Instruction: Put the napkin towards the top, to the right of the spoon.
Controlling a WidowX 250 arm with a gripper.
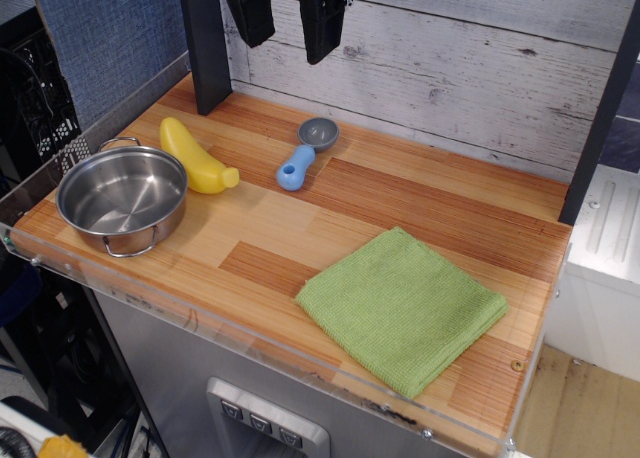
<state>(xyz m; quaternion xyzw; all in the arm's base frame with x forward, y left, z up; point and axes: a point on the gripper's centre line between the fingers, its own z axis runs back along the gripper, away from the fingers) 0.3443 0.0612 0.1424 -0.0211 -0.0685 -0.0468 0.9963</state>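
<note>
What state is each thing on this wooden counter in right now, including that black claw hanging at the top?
gripper: open, empty, hanging above the counter's back edge.
napkin: folded square, lying flat near the front right corner, untouched.
spoon: lying flat, bowl facing up, handle pointing toward the front.
steel pot: upright, empty, at the left edge.
yellow banana-shaped toy: lying on its side beside the pot.

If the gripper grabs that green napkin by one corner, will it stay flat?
Probably not. The napkin is folded woven cloth, so it would likely droop and unfold. It looks light, and pushed across the wooden table it may bunch rather than slide.
</note>
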